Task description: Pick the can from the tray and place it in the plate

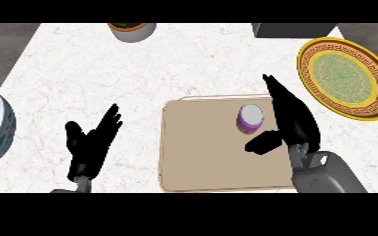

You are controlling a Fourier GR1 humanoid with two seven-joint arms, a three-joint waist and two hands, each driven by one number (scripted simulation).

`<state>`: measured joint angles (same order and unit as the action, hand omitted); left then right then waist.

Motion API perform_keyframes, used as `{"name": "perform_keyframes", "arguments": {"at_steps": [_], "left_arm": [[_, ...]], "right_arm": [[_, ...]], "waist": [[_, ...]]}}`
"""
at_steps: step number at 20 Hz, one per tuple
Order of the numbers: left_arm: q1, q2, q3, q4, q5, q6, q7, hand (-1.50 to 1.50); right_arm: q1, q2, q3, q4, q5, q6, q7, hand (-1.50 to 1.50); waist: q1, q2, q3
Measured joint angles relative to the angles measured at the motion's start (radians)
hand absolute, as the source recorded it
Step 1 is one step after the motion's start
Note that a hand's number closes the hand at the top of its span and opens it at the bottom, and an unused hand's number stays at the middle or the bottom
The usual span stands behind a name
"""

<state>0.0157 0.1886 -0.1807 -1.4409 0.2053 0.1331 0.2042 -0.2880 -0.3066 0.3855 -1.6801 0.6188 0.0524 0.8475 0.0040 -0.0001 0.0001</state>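
Standing upright on the tray (207, 155), the can (250, 117) looks light, rigid and smooth-sided; its sides suit a grasp. The right hand (291, 117), spread wide, sits just beside the can; the plate (343, 77) waits beyond.

Both robot hands open: left robot hand (90, 144), right robot hand (291, 117).

Counter (111, 75) marbled stone (pale, veined); tray (207, 155) matt beige; plate (343, 77) glossy, gold-patterned.

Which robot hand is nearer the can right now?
Right. The right robot hand is open beside the can over the tray; the left robot hand rests far left.
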Motion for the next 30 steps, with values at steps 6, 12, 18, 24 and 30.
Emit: {"name": "perform_keyframes", "arguments": {"at_steps": [6, 12, 18, 24, 30], "left_arm": [[0.001, -0.019, 0.031, 0.01, -0.022, -0.021, 0.001, 0.0], [0.0, -0.031, 0.05, -0.003, -0.034, -0.035, 0.025, 0.0], [0.003, -0.054, 0.064, 0.024, -0.063, -0.05, 0.002, 0.0], [0.01, -0.068, 0.08, 0.001, -0.077, -0.063, 0.021, 0.0], [0.011, -0.072, 0.089, -0.006, -0.085, -0.069, 0.025, 0.0]], "right_arm": [[-0.01, 0.085, -0.013, 0.056, 0.096, 0.025, -0.016, -1.5], [-0.008, 0.119, -0.033, 0.116, 0.187, 0.04, -0.018, -1.5], [-0.007, 0.163, -0.067, 0.189, 0.245, 0.049, -0.057, -1.5], [-0.016, 0.2, -0.104, 0.26, 0.272, 0.067, -0.11, 1.5], [-0.048, 0.199, -0.085, 0.365, 0.319, 0.076, -0.192, 1.5]], "waist": [[-0.001, 0.0, 0.0], [-0.001, 0.0, 0.0], [-0.001, 0.0, 0.0], [-0.001, 0.0, 0.0], [0.0, -0.003, -0.002]]}}
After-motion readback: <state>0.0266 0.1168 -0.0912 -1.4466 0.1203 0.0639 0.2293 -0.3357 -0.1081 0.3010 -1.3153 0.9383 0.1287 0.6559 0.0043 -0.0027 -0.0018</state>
